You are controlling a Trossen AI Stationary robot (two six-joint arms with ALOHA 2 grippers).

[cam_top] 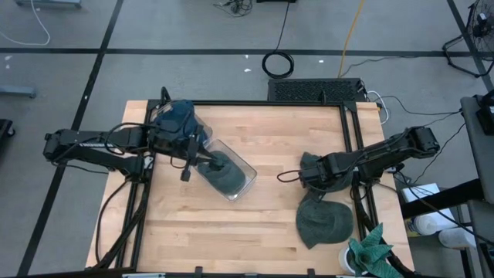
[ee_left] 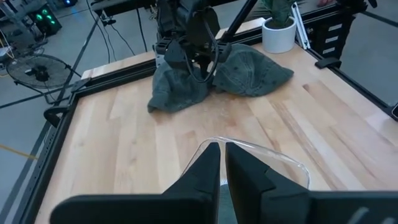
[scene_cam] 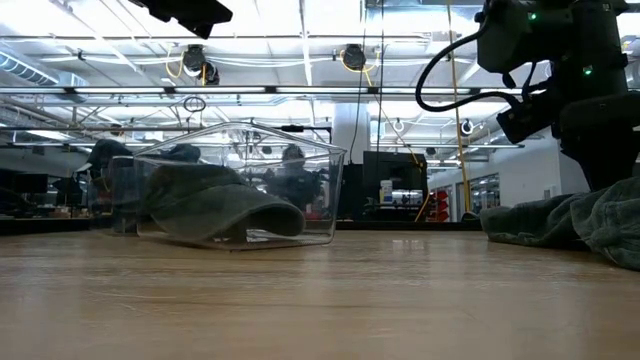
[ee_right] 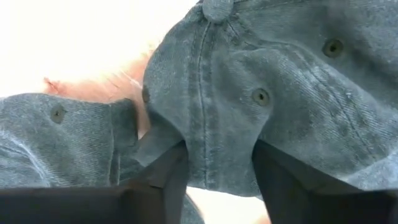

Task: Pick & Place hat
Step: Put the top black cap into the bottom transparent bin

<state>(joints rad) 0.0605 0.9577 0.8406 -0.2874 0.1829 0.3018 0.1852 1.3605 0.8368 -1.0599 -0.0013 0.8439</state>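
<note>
While the left gripper (ee_left: 221,163) is hovering closed over the rim of the clear bin (cam_top: 224,167), where one grey hat (cam_top: 222,176) is already lying, the right gripper (ee_right: 217,163) is pressing down on the hats (cam_top: 324,220) heaped at the right side of the bench (cam_top: 262,224). Its fingers (ee_right: 163,180) are straddling a fold of a hat's crown, partway closed around the cloth.

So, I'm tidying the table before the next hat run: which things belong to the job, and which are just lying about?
Job:
- hats by the right pincer
- clear bin, one hat inside
- left pincer, on the bin

Lying about:
- white pot with green plant
- cable coil on the floor
</note>
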